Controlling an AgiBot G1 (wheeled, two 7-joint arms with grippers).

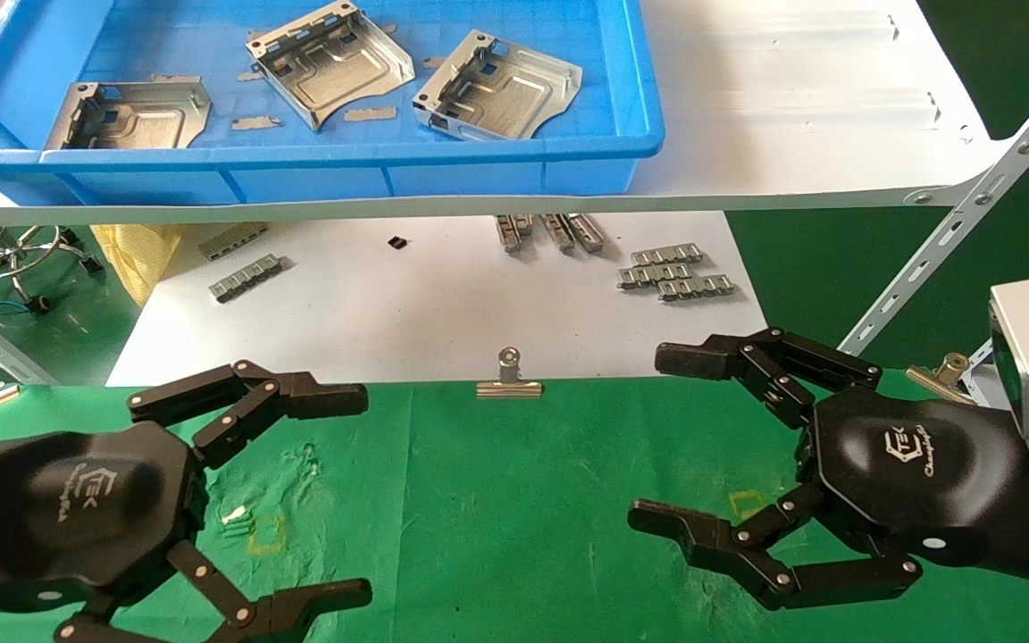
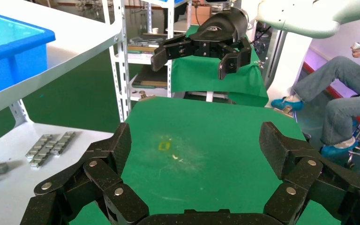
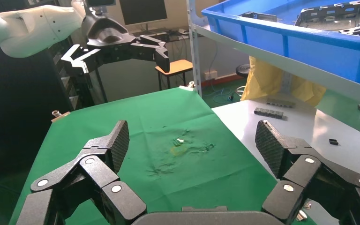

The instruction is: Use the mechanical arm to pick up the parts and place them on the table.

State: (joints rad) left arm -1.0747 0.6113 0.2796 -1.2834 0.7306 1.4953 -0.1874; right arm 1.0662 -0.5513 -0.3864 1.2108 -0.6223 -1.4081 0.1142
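Note:
Three silver sheet-metal parts lie in the blue bin (image 1: 300, 161) on the white shelf: one at the left (image 1: 132, 114), one in the middle (image 1: 329, 62), one at the right (image 1: 497, 87). My left gripper (image 1: 340, 491) is open and empty, low over the green table (image 1: 497, 500) at the near left. In the left wrist view its fingers (image 2: 117, 150) spread over bare green cloth with a yellow mark (image 2: 163, 146). My right gripper (image 1: 671, 438) is open and empty over the table at the right; its own wrist view (image 3: 192, 140) shows scuffed cloth between the fingers.
Small grey ridged strips (image 1: 675, 272) and more (image 1: 245, 275) lie on the white sheet below the shelf. A binder clip (image 1: 509, 379) holds the cloth's far edge. A slotted white shelf strut (image 1: 970, 205) slants at the right. A yellow bag (image 1: 135, 254) hangs at the left.

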